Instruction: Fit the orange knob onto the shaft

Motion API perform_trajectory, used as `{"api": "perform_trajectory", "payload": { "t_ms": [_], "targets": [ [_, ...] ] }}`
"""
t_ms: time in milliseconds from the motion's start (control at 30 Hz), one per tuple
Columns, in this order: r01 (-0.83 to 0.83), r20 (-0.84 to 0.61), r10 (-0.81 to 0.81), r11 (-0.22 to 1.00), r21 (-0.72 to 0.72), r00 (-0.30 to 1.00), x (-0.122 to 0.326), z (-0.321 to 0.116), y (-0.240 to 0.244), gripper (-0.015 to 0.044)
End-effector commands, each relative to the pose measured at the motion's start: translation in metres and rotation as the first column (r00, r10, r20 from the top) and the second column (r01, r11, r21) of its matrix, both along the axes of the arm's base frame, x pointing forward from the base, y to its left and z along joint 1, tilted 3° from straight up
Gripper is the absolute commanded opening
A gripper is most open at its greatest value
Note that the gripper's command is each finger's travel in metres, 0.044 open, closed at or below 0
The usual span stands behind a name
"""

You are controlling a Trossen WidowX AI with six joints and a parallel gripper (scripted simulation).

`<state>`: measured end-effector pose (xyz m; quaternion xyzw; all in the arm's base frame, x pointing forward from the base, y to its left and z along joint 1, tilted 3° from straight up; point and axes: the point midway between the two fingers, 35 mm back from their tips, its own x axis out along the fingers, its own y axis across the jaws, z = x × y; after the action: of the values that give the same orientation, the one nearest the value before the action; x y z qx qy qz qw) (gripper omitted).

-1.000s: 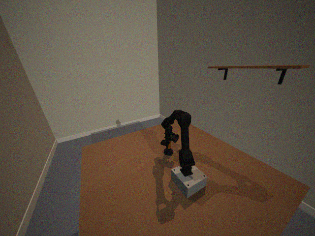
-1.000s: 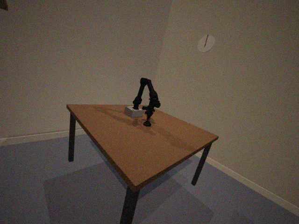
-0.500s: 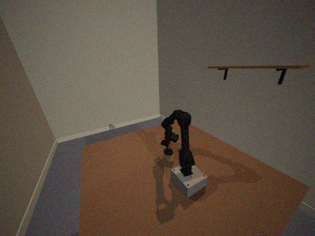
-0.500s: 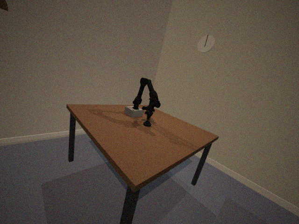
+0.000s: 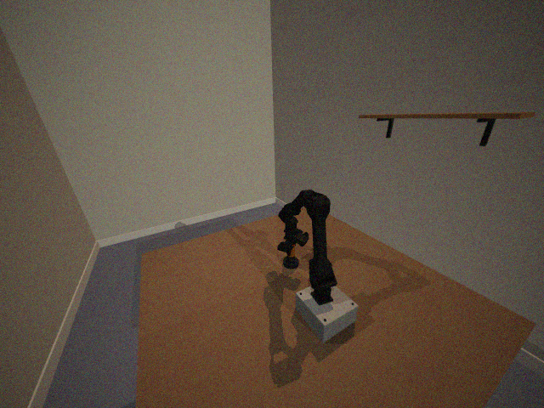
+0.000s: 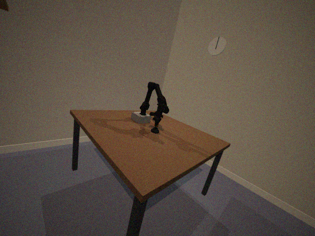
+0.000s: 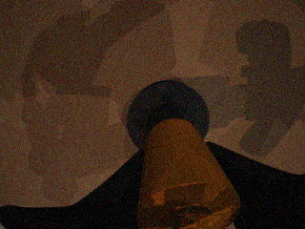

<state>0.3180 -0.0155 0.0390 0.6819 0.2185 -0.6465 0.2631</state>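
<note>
The orange knob (image 5: 291, 252) (image 6: 156, 125) (image 7: 177, 153) is held upright between the fingers of my gripper (image 5: 290, 250) (image 6: 157, 123) (image 7: 174, 152), which is shut on it. The dark round pedestal (image 5: 291, 263) (image 6: 154, 131) (image 7: 195, 105) stands on the table directly below the knob. In the wrist view the knob's lower end covers the near part of the pedestal's top. The shaft cannot be made out, and the knob's hole and both flat sides are hidden. The frames are too dark and small to tell how much gap is left between knob and pedestal.
The arm's pale grey base block (image 5: 324, 326) (image 6: 140, 118) stands on the brown table (image 5: 197, 333) (image 6: 152, 164) close to the pedestal. The arm's shadows lie across the table. A wooden shelf (image 5: 444, 116) is on the wall, well away from the arm.
</note>
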Motion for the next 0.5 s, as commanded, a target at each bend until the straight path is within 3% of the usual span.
{"api": "perform_trajectory", "payload": {
  "t_ms": [0, 467],
  "targets": [
    [-0.006, 0.001, 0.006, 1.000, -0.002, 1.000, 0.0004, -0.0004, -0.0004, 0.0000],
    [0.070, 0.004, -0.070, 0.998, 0.003, 0.998, -0.0011, 0.0065, -0.0002, 0.0000]
  ]
}}
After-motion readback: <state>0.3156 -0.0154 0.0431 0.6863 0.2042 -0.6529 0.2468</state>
